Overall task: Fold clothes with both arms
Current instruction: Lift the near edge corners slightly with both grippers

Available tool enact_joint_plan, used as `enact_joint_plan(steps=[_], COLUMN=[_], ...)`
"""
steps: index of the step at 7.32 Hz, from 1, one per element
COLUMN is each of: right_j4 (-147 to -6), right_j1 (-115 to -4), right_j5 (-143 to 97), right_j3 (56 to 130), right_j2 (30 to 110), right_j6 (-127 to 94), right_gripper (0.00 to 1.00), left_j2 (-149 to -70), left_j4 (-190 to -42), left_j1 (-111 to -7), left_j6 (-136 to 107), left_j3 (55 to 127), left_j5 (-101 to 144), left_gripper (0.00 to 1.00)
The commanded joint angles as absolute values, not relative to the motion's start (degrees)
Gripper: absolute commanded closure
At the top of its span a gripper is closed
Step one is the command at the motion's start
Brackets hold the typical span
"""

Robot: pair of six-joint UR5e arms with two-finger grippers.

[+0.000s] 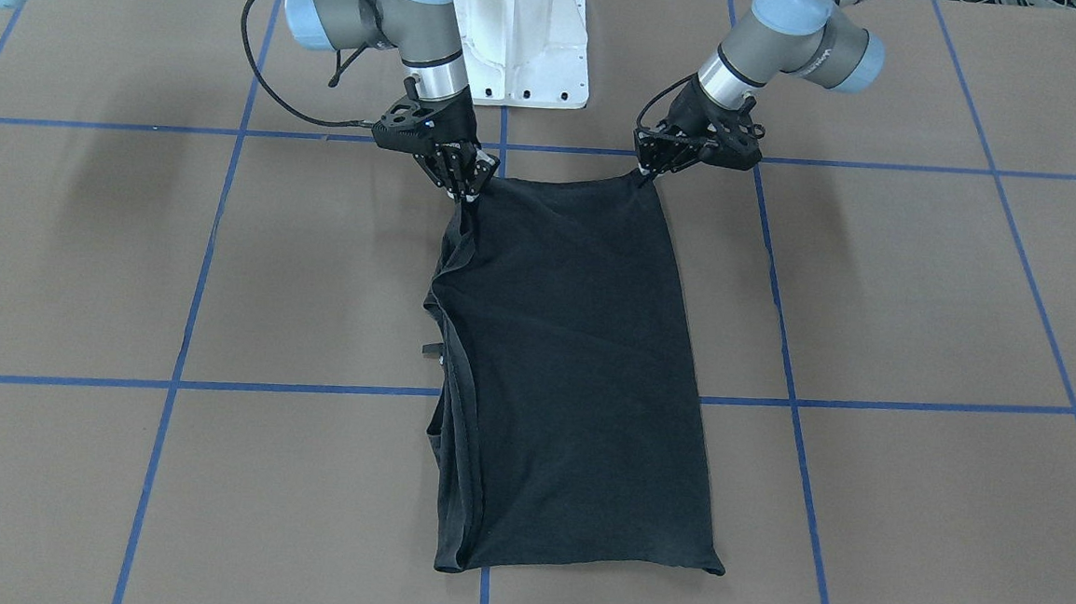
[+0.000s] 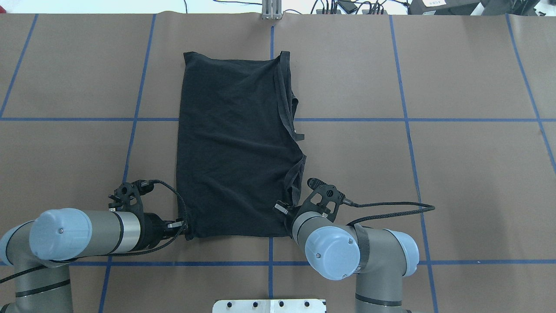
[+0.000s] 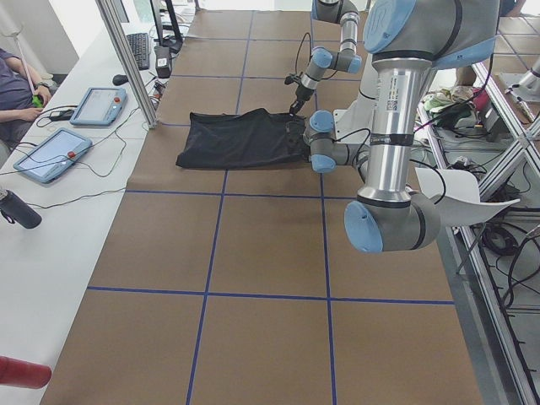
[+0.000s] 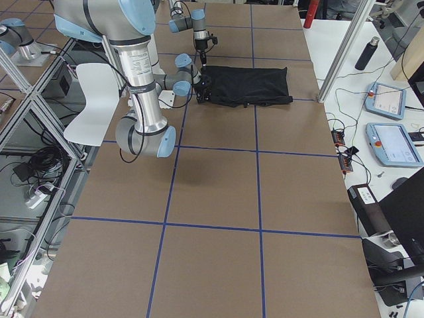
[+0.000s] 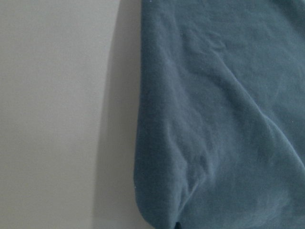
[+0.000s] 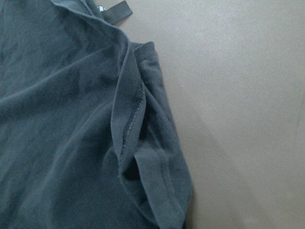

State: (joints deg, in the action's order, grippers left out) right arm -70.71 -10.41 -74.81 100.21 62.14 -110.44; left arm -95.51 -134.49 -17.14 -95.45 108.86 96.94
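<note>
The black T-shirt point(image 1: 572, 360) point(image 2: 234, 143) lies as a long rectangle on the brown table, plain side up, folded lengthwise with bunched hems along one long edge point(image 6: 138, 143). My left gripper point(image 1: 644, 173) point(image 2: 187, 234) is shut on the shirt's near corner on my left. Across from it, my right gripper point(image 1: 466, 187) point(image 2: 286, 214) is shut on the other near corner, by the bunched hems. The edge between them is pulled straight. Only cloth point(image 5: 224, 119) and table show in the wrist views, no fingers.
The white pedestal base point(image 1: 526, 40) stands just behind the shirt's near edge. Blue tape lines point(image 2: 347, 119) grid the table. In the left side view a side bench carries tablets point(image 3: 51, 152) and a dark bottle point(image 3: 18, 209); a seated person point(image 3: 17, 93) is there.
</note>
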Motion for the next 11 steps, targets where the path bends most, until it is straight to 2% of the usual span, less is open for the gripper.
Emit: enact_joint_plan(steps=[1, 3, 6, 8, 9, 10, 11], right_j4=[-70.75, -70.84, -71.54, -72.59, -79.73, -87.46, -89.37], right_j1=[-10.89, -11.34, -11.78, -8.02, -6.35, -4.85, -5.97], right_j5=[-75.06, -75.5, -78.31, -78.31, -78.31, -78.4, -78.4], right_j3=[100.63, 101.77, 107.21, 115.79, 123.5, 128.62, 128.67], right_j2=[61.53, 61.08, 63.88, 70.19, 71.53, 70.15, 68.14], right_j6=[-110.04, -109.95, -109.95, -110.04, -110.04, -109.95, -109.69], right_gripper=[1.0, 1.0, 1.0, 1.0, 1.0, 1.0, 1.0], left_j2=[-95.62, -95.19, -94.05, -90.55, -88.79, -89.81, -92.35], left_j4=[-134.56, -134.39, -133.77, -133.77, -133.42, -128.55, -123.1], left_j1=[-17.14, -17.14, -17.4, -17.32, -17.49, -17.93, -18.89], left_j6=[-95.45, -95.45, -95.45, -95.54, -95.54, -95.54, -95.36], left_j3=[108.9, 111.0, 116.0, 122.65, 126.87, 129.79, 130.34], left_j5=[96.94, 97.29, 100.46, 100.55, 102.81, 107.1, 108.44], left_gripper=[1.0, 1.0, 1.0, 1.0, 1.0, 1.0, 1.0])
